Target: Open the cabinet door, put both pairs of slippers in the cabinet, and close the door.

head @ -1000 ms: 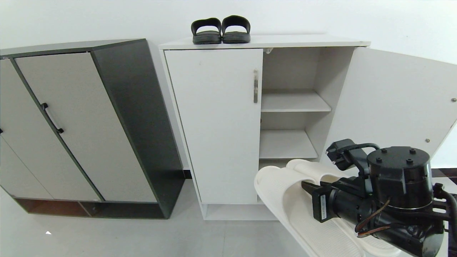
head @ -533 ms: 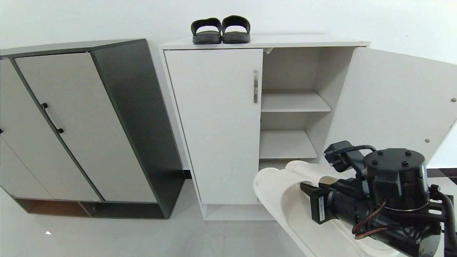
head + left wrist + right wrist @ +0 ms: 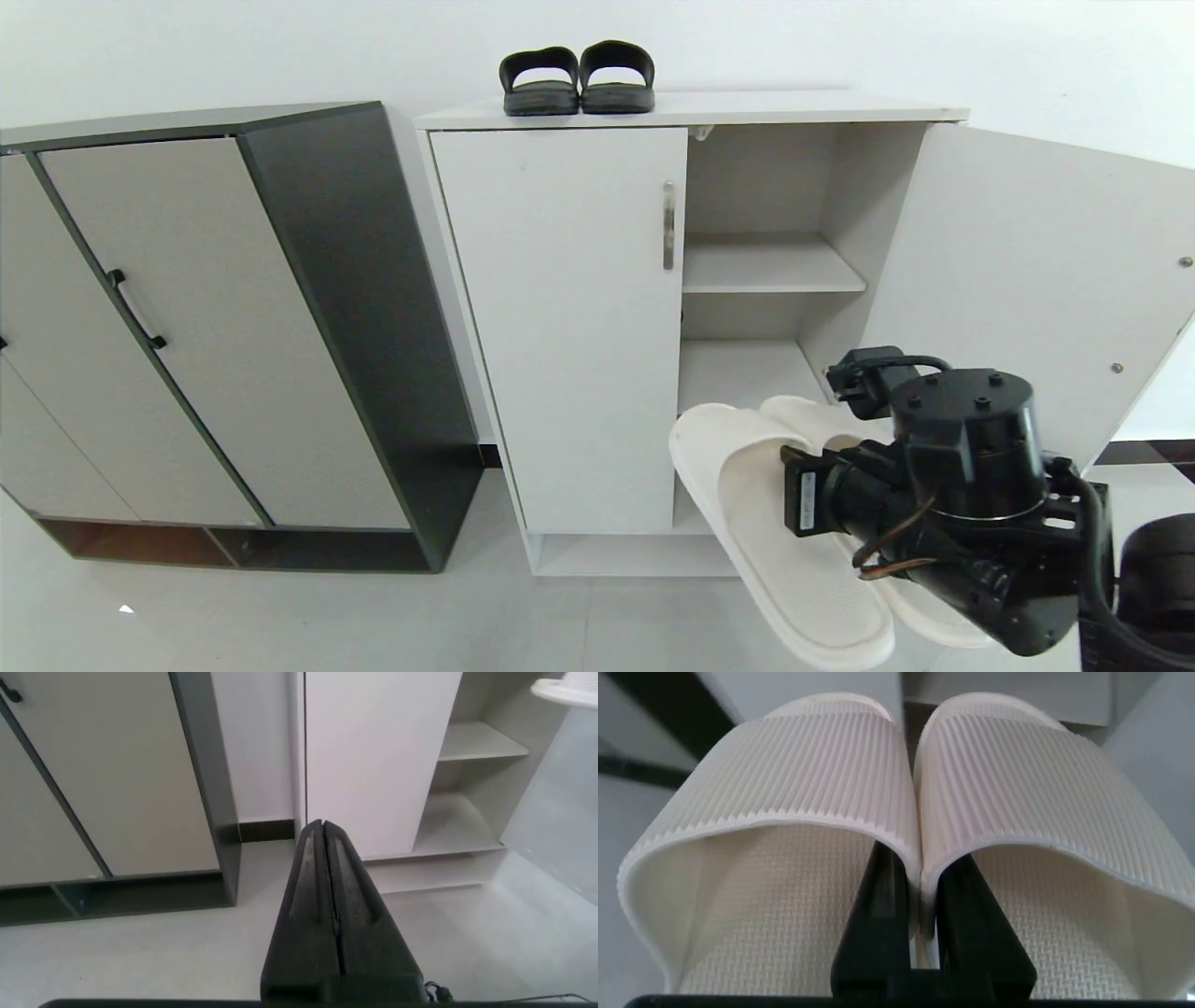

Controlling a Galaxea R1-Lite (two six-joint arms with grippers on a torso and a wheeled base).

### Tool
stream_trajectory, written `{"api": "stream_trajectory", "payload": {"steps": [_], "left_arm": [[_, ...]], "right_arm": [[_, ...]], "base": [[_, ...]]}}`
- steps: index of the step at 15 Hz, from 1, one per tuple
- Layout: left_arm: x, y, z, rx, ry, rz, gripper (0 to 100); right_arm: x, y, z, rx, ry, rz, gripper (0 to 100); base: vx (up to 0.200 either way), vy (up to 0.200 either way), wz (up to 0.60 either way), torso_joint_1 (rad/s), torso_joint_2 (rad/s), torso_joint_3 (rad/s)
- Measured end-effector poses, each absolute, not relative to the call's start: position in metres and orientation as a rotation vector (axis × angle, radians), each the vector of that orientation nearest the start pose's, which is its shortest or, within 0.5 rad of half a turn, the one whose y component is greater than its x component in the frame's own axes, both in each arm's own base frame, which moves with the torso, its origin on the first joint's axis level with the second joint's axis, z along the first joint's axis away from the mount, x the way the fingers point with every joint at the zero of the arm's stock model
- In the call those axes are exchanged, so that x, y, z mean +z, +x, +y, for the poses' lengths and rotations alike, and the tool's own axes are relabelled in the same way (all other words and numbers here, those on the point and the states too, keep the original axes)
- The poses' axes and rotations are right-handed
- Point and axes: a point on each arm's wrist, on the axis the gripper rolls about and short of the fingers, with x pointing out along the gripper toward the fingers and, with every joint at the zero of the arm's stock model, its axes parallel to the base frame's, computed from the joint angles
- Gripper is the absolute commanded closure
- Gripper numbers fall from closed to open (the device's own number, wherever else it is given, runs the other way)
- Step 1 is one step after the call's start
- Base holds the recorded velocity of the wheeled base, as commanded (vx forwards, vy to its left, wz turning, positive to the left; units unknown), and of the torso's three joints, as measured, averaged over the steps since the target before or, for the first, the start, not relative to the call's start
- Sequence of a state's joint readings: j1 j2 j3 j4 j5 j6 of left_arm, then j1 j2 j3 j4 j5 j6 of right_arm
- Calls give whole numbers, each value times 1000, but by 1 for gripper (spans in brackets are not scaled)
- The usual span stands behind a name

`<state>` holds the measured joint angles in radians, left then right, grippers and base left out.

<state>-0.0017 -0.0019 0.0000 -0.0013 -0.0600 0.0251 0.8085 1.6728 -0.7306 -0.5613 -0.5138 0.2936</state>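
Two white slippers [image 3: 775, 523] sit pinched side by side by their inner straps in my right gripper [image 3: 920, 933], in front of the open right side of the cabinet [image 3: 560, 327]; the black pair [image 3: 577, 79] rests on its top, my left gripper [image 3: 324, 835] pressed together.

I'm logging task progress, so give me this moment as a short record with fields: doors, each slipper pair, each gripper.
right door: open, swung out to the robot's right
left door: shut
white slippers: side by side, held in the air, toes toward the open compartment
right gripper: clamped on the white slippers' adjoining straps
black slippers: on top of the white cabinet
left gripper: shut, holding nothing
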Motion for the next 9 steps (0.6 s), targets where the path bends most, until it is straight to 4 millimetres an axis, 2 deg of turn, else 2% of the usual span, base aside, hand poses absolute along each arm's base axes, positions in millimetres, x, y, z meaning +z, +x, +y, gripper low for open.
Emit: {"api": "stream_trajectory", "payload": {"steps": [2,7,9], "left_arm": [[75,-23,-1,-62,25,-3,100],[76,-23,-1,-61,24,-3,100],[76,-23,-1,-60,22,-3,100]], "right_arm": [[158,221,212,131,58,320,100],[138,236,228,104,33,343,100],[130,239,232,96,51,356,100]], "base": [[0,-200,0,10,2,-2],[0,-200,0,4,4,3],[0,0,0,0,0,0]]}}
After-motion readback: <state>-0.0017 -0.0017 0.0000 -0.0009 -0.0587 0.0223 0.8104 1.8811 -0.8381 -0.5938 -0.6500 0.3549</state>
